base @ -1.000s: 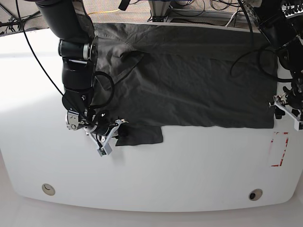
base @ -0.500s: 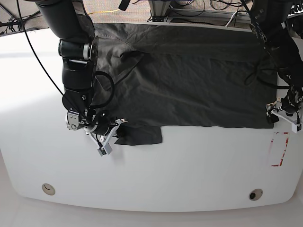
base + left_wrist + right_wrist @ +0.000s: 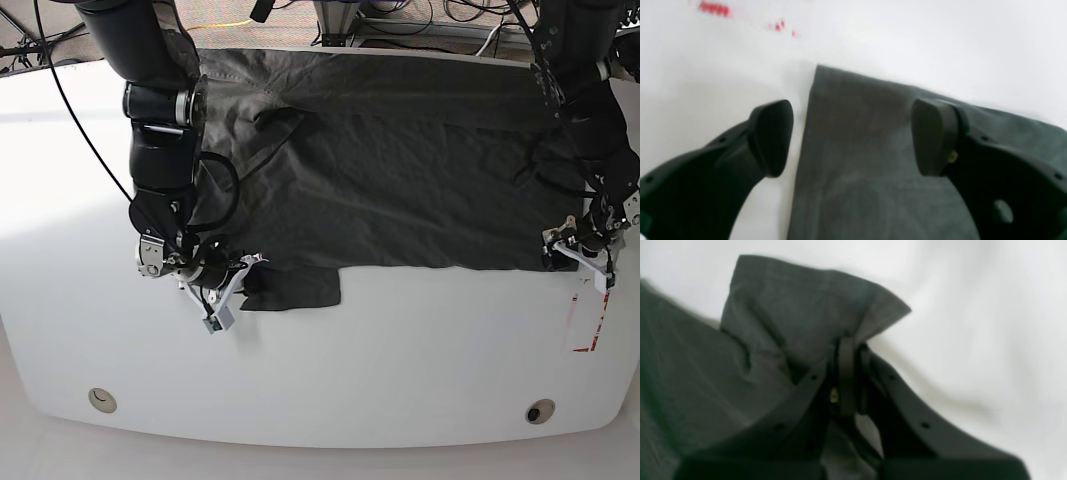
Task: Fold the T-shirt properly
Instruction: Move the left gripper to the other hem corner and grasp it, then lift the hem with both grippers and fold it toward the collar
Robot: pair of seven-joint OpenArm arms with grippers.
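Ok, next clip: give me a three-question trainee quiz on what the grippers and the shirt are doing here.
1. True or false: the right gripper is shut on a sleeve of the T-shirt.
2. The left gripper is: A) open, astride a corner of the shirt; B) shut on the collar; C) off the table entirely.
3. Fill in: in the base view, the red marks on the table lie near the ____ gripper.

Key: 1 true; 2 A; 3 left.
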